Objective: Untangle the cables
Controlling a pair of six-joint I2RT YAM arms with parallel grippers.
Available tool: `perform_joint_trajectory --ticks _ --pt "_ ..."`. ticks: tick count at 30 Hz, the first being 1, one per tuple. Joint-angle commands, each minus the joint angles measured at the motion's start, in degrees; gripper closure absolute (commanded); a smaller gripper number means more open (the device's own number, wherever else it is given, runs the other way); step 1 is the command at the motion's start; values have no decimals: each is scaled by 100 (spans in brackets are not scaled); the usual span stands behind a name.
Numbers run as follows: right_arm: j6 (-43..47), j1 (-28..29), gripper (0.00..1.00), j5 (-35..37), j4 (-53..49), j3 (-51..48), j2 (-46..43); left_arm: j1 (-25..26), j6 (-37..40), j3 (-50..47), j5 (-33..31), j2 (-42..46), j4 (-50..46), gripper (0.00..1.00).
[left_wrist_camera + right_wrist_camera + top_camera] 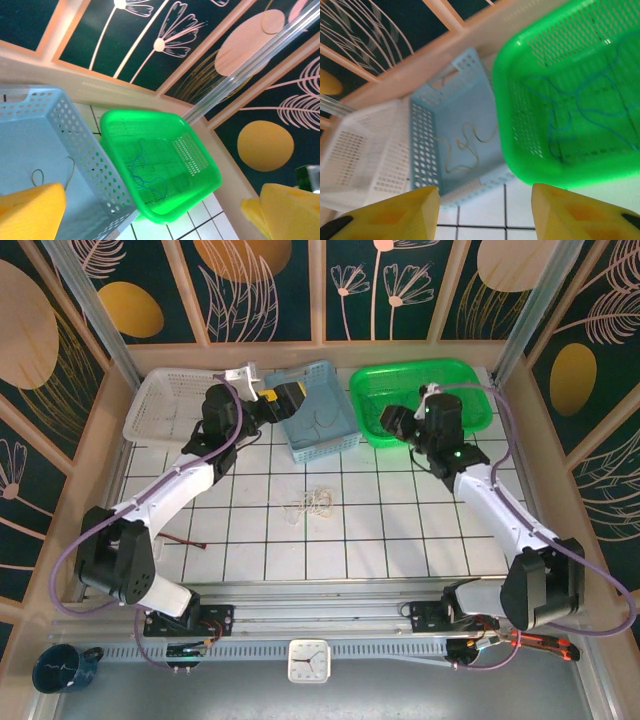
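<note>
Right end effector (pixel 484 197) (jaws apart, empty) hovers before the blue cable (pixel 580 102) in the green basket (pixel 570 172).

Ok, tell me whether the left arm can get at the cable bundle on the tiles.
Probably yes. The cable bundle lies alone on the tiles, nothing over it; the left tool, open above the blue basket, need only swing back toward it.
</note>
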State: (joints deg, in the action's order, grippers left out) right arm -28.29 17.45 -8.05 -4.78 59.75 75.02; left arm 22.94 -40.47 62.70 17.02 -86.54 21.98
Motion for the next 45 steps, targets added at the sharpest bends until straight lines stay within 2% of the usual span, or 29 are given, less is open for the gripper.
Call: perform_joint_trajectory --ticks 1,7,14,17,20,23,27,33,38,45 --pt "219 -27 47 -601 -184 395 381 18 142 -17 -335 -134 -49 1" --pt "316 268 47 -1152 137 386 1014 -139 348 249 -948 -342 -435 1" --pt "581 1044 47 -1124 272 220 1710 -865 375 1394 -902 -1505 -1093 1" --pt "547 1213 47 -1136 426 112 1885 -1214 233 1677 -867 -1980 -1132 1" --pt "467 1261 47 -1154 563 -54 1952 -1363 423 1900 -879 -2368 -1334 1" --pt "473 1261 47 -1090 592 -168 1916 -1376 649 2163 -761 -2687 -1772 1" --pt "536 1217 47 -1058 541 -191 1832 -1375 566 2063 -511 -2896 -1820 1" --pt "509 1164 47 -925 525 -360 1430 -1302 84 2011 298 -3178 -1521 1" --pt "319 1105 46 -888 770 -551 1122 -972 -77 2419 834 -3359 -1345 1" --pt "245 992 46 -869 878 -324 1135 -937 316 2979 160 -3167 -2051 1"
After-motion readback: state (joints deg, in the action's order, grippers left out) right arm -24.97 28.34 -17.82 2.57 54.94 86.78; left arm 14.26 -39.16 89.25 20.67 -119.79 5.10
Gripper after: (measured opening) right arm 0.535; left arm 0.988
